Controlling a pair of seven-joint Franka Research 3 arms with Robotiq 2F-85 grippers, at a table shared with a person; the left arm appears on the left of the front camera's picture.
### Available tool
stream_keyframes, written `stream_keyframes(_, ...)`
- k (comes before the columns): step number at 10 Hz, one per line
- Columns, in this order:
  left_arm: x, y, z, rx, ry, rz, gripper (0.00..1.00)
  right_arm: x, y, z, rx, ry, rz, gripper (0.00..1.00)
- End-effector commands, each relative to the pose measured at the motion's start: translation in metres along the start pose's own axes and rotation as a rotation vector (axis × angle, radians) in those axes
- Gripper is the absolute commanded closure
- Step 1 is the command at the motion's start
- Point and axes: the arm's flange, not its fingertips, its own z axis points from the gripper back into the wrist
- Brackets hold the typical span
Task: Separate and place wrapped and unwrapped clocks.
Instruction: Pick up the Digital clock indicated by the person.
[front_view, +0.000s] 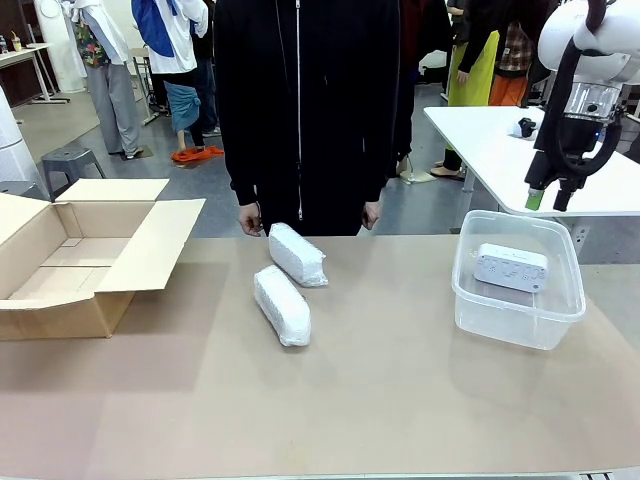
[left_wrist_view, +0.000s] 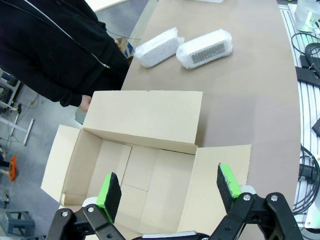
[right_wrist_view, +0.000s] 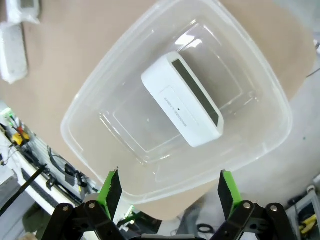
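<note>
Down at the left gripper (left_wrist_view: 168, 187): jaws wide apart, green pads bare, nothing between them. It hangs over the cardboard box (left_wrist_view: 145, 125), which sits with its flaps spread at the left end of the table (front_view: 400, 400).

Over to the right gripper (right_wrist_view: 169, 187): jaws spread wide too, nothing held. It hovers in the air above the clear tub (right_wrist_view: 80, 150), clear of the rim.

Inside that tub lies the bare clock (right_wrist_view: 182, 100), a white rounded block flat on the tub's floor, set roughly in line with the walls, with a dark strip along one long side. The tub stands on the right part of the table, well apart from the box.

Now the middle of the table. The nearer wrapped clock (front_view: 282, 305) lies on the brown surface in crinkly white wrap, its length running away from the robot. Just beyond it comes the farther wrapped clock (front_view: 297, 254), angled a little to the right. The two lie just beside each other; I cannot tell whether their ends touch. Both sit between the box and the tub, outside either one.

At the far edge stands a person (front_view: 310, 110) in a black zipped jacket, one hand (front_view: 249, 218) and the other hand (front_view: 371, 214) hanging down by the table edge, either side of the farther wrapped clock.
</note>
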Motion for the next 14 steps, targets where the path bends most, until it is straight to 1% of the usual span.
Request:
stream_keyframes(1,-0.002,0.001,0.001,0.003,-0.021,-0.019,0.0,-0.005,0.007,-0.001,0.022,-0.07,0.044,0.0)
stream_keyframes(2,-0.002,0.001,0.001,0.003,-0.021,-0.019,0.0,-0.007,0.007,0.002,0.035,-0.114,0.06,0.0)
stream_keyframes(4,-0.002,0.001,0.001,0.003,-0.021,-0.019,0.0,-0.015,0.003,0.002,0.117,-0.286,0.119,0.0)
stream_keyframes(5,-0.002,0.001,0.001,0.003,-0.021,-0.019,0.0,-0.021,0.0,0.0,0.147,-0.332,0.133,0.0)
stream_keyframes(8,-0.002,0.001,0.001,0.003,-0.021,-0.019,0.0,-0.031,-0.009,-0.004,0.256,-0.528,0.184,0.0)
stream_keyframes(9,-0.002,0.001,0.001,0.003,-0.021,-0.019,0.0,-0.034,-0.012,-0.007,0.291,-0.571,0.211,0.0)
stream_keyframes(10,-0.002,0.001,0.001,0.003,-0.021,-0.019,0.0,-0.039,-0.016,-0.009,0.294,-0.653,0.242,0.0)
stream_keyframes(11,-0.002,0.001,0.001,0.003,-0.021,-0.019,0.0,-0.046,-0.023,-0.012,0.283,-0.769,0.315,0.0)
stream_keyframes(12,-0.002,0.001,0.001,0.003,-0.021,-0.019,0.0,-0.052,-0.031,-0.018,0.234,-0.834,0.368,0.0)
stream_keyframes(14,-0.002,0.001,0.001,0.003,-0.021,-0.019,0.0,-0.064,-0.045,-0.024,0.153,-0.879,0.402,0.0)
